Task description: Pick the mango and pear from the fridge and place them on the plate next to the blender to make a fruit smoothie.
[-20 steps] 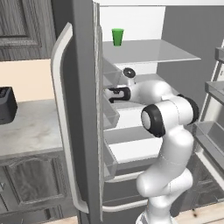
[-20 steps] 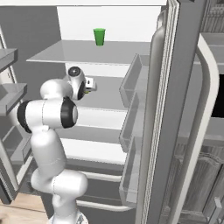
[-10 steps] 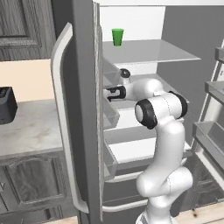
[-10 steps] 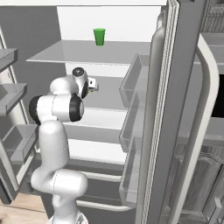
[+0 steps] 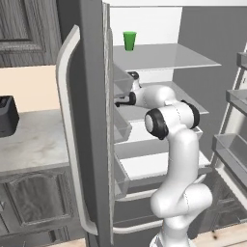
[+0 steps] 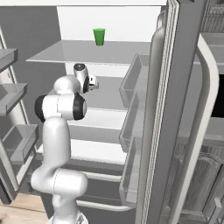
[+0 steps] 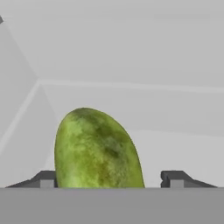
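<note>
Both doors of the grey steel fridge [image 5: 89,144] [image 6: 175,109] stand open on its white interior. My arm reaches onto the middle shelf [image 6: 107,98], with the gripper [image 5: 118,102] [image 6: 93,82] deep at the left side. A green, mottled oval fruit [image 7: 98,151], by its shape the mango, stands between the fingertips in the hand view. The gripper [image 7: 109,179] is open around it: the left fingertip [image 7: 46,179] is at the fruit's side and the right fingertip [image 7: 175,179] stands apart from it. The pear, plate and blender are out of view.
A green cup [image 5: 129,40] [image 6: 99,36] stands on the top shelf. Door bins [image 6: 131,113] line the open right door, close to my arm. A black toaster [image 5: 7,116] sits on the counter [image 5: 34,142] left of the fridge.
The arm has stretched further in along the middle shelf, and the hand has moved toward the fridge's left side. The jaws are still open around the fruit.
</note>
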Available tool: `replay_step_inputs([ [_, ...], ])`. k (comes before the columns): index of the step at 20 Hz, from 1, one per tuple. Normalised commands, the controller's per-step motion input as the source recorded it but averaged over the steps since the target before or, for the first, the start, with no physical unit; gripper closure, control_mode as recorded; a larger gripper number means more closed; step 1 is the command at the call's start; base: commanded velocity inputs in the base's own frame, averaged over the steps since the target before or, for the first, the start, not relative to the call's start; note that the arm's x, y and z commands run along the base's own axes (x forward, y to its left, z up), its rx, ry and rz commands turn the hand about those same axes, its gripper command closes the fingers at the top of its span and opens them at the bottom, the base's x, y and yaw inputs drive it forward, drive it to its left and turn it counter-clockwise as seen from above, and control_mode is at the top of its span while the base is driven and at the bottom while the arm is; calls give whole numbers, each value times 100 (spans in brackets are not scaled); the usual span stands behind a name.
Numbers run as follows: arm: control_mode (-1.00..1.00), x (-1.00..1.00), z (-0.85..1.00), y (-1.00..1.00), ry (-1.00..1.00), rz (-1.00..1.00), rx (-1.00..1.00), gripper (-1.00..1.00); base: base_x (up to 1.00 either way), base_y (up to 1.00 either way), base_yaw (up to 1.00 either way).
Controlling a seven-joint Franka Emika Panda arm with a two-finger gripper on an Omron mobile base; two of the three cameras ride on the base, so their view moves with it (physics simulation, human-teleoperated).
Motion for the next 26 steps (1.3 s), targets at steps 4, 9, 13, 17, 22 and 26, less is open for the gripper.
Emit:
replay_step_inputs([
  [4, -100, -29, -54, 0, -6, 0, 6, 100, 0, 0, 0],
  [9, -100, -8, -40, 0, -10, 0, 9, 100, 0, 0, 0],
  [13, -100, -2, -4, 0, -3, 0, 0, 100, 0, 0, 0],
  [17, -100, -71, 0, 0, -16, -2, 0, 100, 0, 0, 0],
  [22, -100, -100, 8, 0, -24, -5, 0, 100, 0, 0, 0],
  [26, -100, -100, 58, 0, -22, -10, 0, 100, 0, 0, 0],
])
